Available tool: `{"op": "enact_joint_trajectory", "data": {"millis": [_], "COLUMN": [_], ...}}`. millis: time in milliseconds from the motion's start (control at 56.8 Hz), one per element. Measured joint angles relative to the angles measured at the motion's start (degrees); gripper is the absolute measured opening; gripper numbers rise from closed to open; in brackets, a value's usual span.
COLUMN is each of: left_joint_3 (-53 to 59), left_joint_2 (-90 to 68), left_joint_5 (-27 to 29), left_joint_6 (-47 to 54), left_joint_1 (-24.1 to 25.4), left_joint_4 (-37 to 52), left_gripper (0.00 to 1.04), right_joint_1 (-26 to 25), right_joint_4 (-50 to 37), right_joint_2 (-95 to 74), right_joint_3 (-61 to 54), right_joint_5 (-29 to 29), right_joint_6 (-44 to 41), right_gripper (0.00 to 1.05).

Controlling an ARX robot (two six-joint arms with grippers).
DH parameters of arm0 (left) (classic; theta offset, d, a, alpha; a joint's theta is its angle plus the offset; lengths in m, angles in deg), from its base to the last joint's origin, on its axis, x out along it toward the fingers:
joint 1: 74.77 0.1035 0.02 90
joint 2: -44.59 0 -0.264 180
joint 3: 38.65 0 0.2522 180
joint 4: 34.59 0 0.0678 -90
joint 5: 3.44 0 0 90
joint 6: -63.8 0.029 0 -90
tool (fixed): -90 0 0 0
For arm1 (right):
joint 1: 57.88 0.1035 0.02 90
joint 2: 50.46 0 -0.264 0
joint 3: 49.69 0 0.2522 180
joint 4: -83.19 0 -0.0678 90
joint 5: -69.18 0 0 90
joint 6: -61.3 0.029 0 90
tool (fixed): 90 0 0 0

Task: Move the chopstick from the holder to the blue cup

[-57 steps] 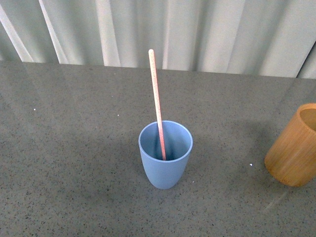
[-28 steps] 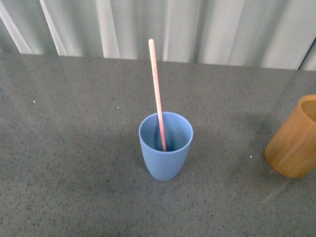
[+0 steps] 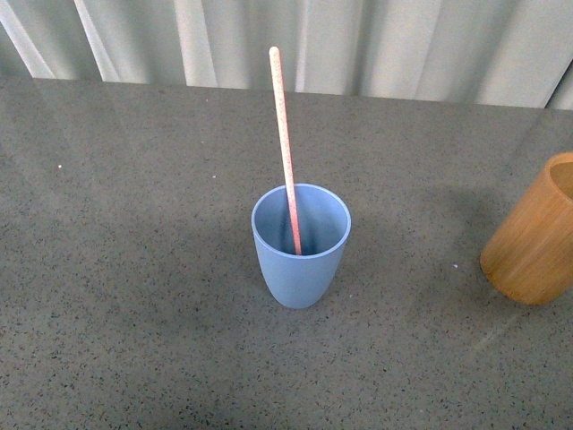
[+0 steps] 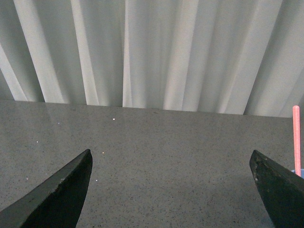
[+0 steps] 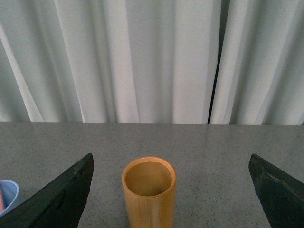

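One chopstick (image 3: 286,152) stands in the blue cup (image 3: 301,246); only the front view has shifted since before. Holder (image 5: 149,190) ahead of right gripper (image 5: 171,190) looks empty. Both grippers spread, holding nothing; left gripper (image 4: 171,190). Transfer looks done.

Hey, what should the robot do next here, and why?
Probably nothing more than keep both arms back: the holder looks empty, one chopstick already stands in the blue cup, and both sets of jaws are wide open, holding nothing.

chopstick (image 3: 286,148) in blue cup (image 3: 300,267), holder (image 3: 532,235) right
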Motion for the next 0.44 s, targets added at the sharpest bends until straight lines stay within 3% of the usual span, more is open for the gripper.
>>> {"op": "enact_joint_trajectory", "data": {"millis": [440], "left_joint_3": [0.00], "left_joint_2": [0.00], "left_joint_5": [0.00], "left_joint_6": [0.02], "left_joint_1": [0.00], "left_joint_4": [0.00], "left_gripper": [0.98], "right_joint_1": [0.00], "right_joint_4": [0.00], "right_joint_2": [0.00], "right_joint_3": [0.00], "right_joint_5": [0.00], "right_joint_6": [-0.02], "right_gripper": [0.95]}}
